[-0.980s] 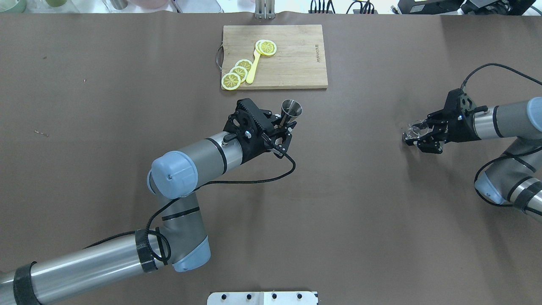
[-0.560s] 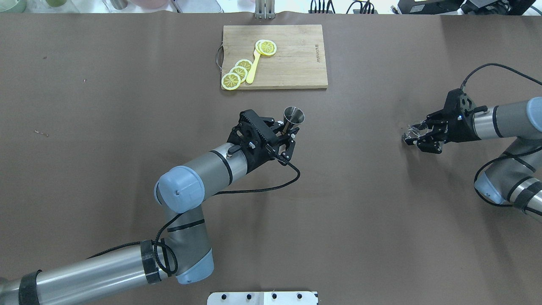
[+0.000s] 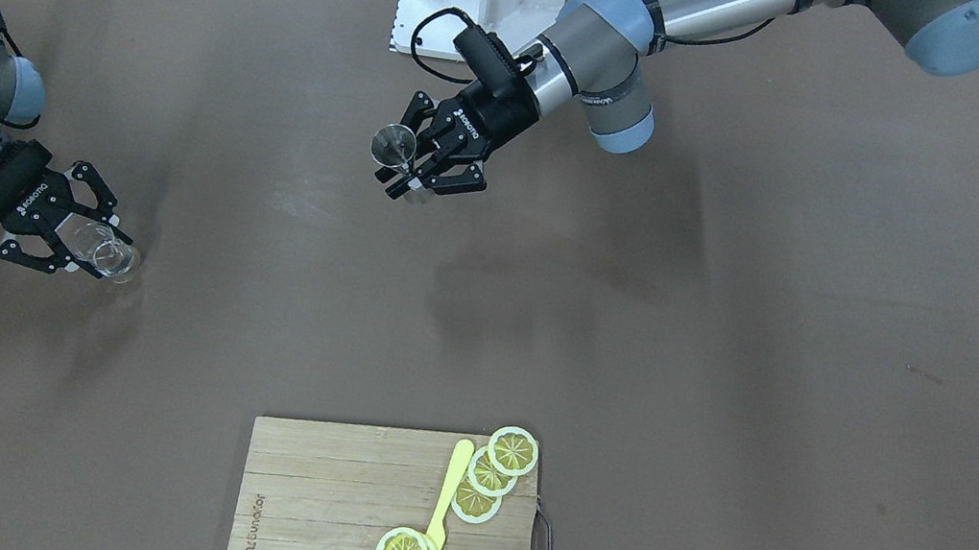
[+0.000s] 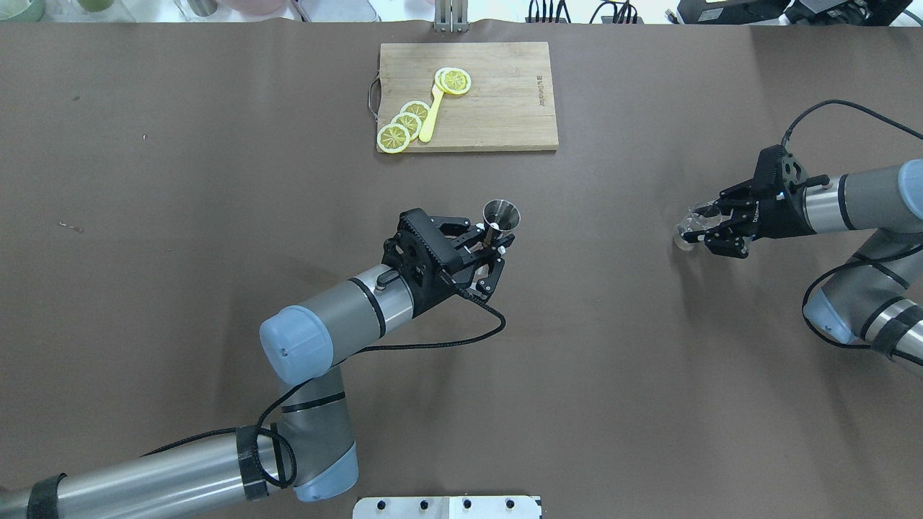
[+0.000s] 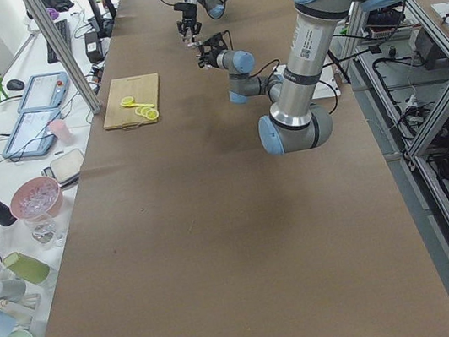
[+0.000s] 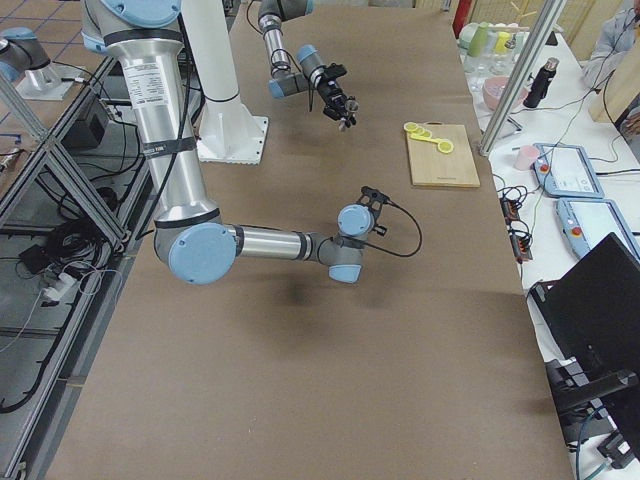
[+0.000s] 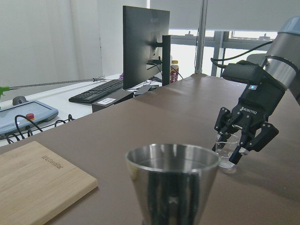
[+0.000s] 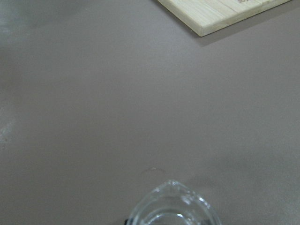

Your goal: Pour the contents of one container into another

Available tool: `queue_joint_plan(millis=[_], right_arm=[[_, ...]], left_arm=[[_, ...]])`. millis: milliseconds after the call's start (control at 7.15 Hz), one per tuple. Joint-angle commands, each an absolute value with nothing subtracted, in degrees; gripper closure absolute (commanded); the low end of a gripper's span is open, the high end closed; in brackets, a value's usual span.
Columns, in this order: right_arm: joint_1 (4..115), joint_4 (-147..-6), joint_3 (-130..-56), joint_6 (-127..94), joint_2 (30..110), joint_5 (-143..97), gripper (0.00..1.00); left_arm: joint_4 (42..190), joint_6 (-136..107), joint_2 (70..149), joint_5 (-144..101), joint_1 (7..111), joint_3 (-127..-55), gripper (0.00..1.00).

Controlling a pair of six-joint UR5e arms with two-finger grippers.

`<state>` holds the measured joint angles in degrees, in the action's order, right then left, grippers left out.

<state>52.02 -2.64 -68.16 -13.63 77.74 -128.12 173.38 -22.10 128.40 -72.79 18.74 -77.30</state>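
A steel cone-shaped jigger stands upright in my left gripper, which is shut on its lower part, near the table's middle. In the front view the jigger and left gripper sit below the robot base. The left wrist view shows the jigger's rim close up. A small clear glass is at the right, with my right gripper shut on it, low over the table. It also shows as the glass in the front view and as the glass in the right wrist view.
A wooden cutting board lies at the far middle, with lemon slices and a yellow spoon on it. The robot's white base plate is at the near edge. Brown table surface lies between the two grippers.
My left arm has carried the jigger toward the near side and slightly right. My right gripper has shifted a little left with the glass.
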Motion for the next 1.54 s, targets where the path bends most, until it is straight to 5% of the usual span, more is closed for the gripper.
queue_joint_plan(millis=[0, 420, 1400], right_arm=[[52.1, -2.6, -68.5, -13.4, 78.0, -128.4, 0.58], [52.9, -3.0, -72.0, -12.6, 77.9, -133.2, 0.97], [54.7, -16.5, -77.2, 17.2, 66.6, -147.6, 1.0]], left_arm=[[180.1, -22.1, 125.7, -73.0, 18.5, -77.1, 1.0], [181.1, -20.3, 124.9, -72.8, 15.4, -76.2, 1.0], [179.9, -14.6, 126.8, -72.7, 15.1, -75.4, 1.0]])
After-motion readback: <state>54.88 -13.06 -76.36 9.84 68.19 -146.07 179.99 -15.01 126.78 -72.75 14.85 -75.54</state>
